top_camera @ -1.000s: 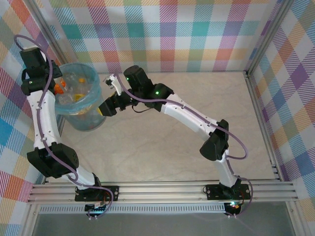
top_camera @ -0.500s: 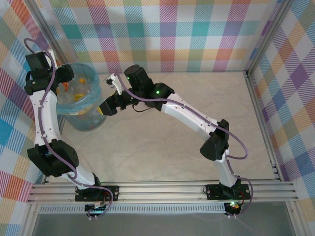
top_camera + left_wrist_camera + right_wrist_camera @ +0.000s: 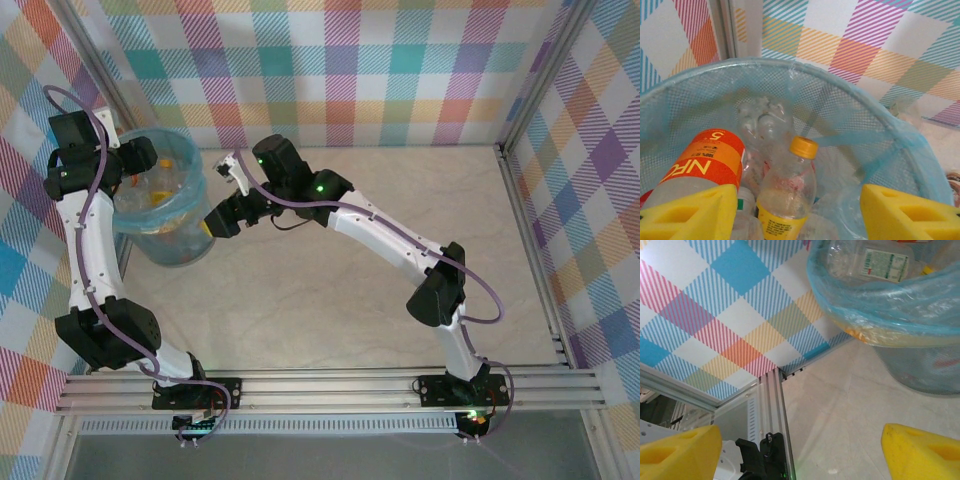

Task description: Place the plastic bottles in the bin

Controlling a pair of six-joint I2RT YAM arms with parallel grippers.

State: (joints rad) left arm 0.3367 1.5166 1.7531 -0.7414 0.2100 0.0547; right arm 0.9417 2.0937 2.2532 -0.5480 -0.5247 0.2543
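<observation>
Top external view: a pale table walled with bright plaid panels. The bin, a dark bucket lined with a light-blue bag, stands at the far left. The left gripper hangs over the bin's left rim, above the plastic bottles heaped inside. The right gripper sits just beside the bin's outer right wall, high above the table. All the bottles in sight lie inside the bin, so the task looks close to done.

Left wrist view: the camera looks down into the bin. The left gripper has its 2 yellow pads spread wide, nothing clamped between them. Directly below, an orange-capped bottle stands nearly upright, cap toward the camera. An orange-labelled bottle leans beside it on the left, its long axis tilted.

Right wrist view: the right gripper has its 2 pads apart and empty, with bare table between them. The bin lies ahead to the upper right, and a green-labelled bottle shows at its rim. The left arm is nearer the bottles, so its next move probably rises straight off the bin mouth.
</observation>
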